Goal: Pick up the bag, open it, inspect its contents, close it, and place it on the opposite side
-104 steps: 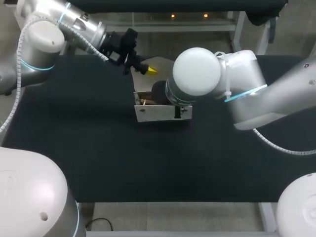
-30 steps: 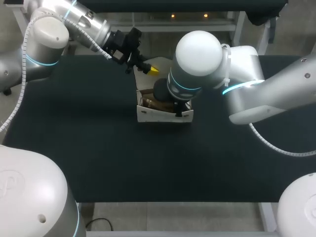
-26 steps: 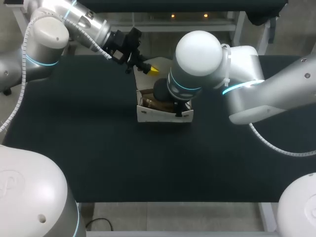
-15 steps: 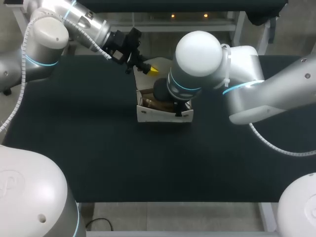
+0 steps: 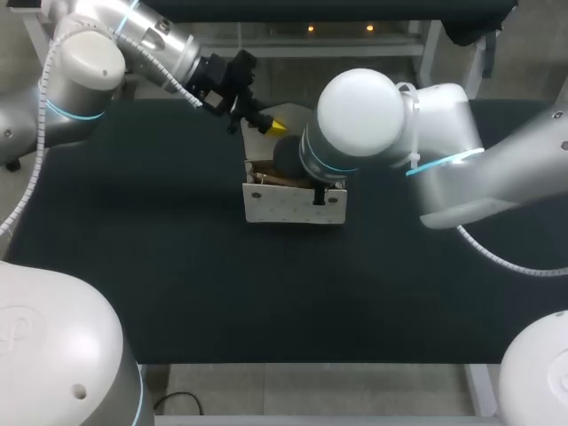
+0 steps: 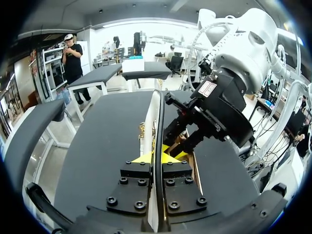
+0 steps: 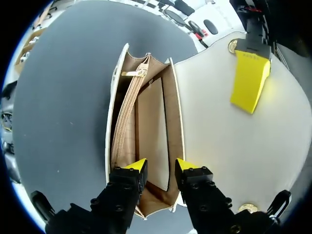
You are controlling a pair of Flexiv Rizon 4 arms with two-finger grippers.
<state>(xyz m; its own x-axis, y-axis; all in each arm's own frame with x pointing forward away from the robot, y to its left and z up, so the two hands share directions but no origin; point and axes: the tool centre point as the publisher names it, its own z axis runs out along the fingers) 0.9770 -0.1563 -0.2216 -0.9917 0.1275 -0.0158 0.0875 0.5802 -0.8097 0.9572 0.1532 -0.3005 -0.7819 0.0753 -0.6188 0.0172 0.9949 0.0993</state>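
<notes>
The white bag stands mid-table with its flap thrown back and its tan lining showing. My left gripper is behind the bag, shut on the flap's edge, which runs up between its yellow tips. One of its fingers lies on the flap in the right wrist view. My right gripper points down into the bag's mouth, open by a narrow gap. One fingertip is inside a compartment, the other by the back wall. In the head view its wrist hides the fingers.
The black table stretches wide to the left, right and front of the bag. My right arm comes in across the right half, and my left arm crosses the back left corner.
My right gripper's fingers have moved apart inside the bag. The bag's white front face has tipped up and shows larger. The left gripper still holds the flap.
</notes>
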